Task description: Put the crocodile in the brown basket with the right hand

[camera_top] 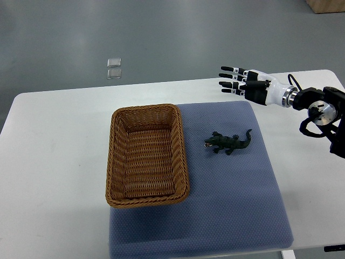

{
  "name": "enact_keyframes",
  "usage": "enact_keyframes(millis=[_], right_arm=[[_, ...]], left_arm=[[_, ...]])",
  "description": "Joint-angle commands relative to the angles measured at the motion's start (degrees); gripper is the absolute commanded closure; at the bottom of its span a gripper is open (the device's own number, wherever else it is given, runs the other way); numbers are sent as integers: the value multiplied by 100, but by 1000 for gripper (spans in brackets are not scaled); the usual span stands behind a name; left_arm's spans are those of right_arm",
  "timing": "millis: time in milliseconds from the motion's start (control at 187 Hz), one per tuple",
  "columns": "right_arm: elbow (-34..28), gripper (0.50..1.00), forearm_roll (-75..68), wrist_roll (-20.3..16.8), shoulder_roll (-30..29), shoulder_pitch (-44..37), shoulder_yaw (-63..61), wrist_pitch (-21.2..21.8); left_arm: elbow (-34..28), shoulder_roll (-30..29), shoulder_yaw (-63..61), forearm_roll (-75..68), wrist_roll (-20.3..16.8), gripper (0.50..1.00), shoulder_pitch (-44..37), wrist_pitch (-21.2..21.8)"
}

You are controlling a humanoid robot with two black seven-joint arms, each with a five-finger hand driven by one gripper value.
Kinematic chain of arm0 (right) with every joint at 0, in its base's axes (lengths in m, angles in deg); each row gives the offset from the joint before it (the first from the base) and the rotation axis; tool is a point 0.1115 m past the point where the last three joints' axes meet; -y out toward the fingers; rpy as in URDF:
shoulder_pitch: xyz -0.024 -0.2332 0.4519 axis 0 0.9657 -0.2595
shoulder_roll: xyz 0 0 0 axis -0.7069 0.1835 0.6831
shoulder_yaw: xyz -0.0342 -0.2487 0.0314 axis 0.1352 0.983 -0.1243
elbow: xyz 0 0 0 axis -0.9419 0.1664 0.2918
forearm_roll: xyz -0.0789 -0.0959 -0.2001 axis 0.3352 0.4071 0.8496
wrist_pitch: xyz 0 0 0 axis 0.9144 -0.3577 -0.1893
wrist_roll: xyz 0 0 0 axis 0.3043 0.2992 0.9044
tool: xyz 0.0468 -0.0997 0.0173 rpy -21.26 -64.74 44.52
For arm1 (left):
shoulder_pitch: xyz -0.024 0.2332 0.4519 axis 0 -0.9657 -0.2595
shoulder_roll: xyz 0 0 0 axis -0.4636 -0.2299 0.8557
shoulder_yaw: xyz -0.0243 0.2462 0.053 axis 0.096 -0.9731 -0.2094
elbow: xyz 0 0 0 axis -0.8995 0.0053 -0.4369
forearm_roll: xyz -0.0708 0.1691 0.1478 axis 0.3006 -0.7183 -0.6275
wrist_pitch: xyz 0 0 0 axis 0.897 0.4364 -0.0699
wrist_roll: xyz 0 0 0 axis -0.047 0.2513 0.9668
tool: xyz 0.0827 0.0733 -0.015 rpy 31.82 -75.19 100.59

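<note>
We see the toy crocodile (229,142) on the blue mat (242,205), just right of the brown wicker basket (145,108). Right hand (249,85) hovers near the desk's (54,162) far edge, fingers spread, empty. Probably light, stiff plastic; pinch across the torso.

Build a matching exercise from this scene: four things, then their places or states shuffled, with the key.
1. crocodile
2. brown basket
3. right hand
4. blue mat

A. open, holding nothing, at the far right
B. lying on the mat, right of the basket
C. empty, straddling the mat's left edge
D. spread flat on the white table

Pairs: 1-B, 2-C, 3-A, 4-D
</note>
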State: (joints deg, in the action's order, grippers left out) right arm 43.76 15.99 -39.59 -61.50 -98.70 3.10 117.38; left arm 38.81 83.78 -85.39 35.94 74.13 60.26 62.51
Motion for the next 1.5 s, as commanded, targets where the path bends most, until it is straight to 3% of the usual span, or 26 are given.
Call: enact_keyframes(millis=[0, 589, 776, 1076, 1494], right_arm=[[0, 572, 0, 70, 1, -11, 1, 9], [-18, 574, 483, 87, 62, -116, 54, 46], [-114, 576, 1784, 615, 89, -178, 62, 46], [-852, 579, 4236, 1660, 510, -318, 71, 46], [-1820, 579, 6486, 1994, 721, -336, 106, -88]], left_arm=[[22, 0, -45, -9, -18, 500, -7, 41], [31, 0, 34, -35, 44, 500, 2, -20], [31, 0, 34, -35, 44, 500, 2, -20], [31, 0, 34, -35, 44, 500, 2, -20], [31, 0, 34, -35, 44, 500, 2, -20]])
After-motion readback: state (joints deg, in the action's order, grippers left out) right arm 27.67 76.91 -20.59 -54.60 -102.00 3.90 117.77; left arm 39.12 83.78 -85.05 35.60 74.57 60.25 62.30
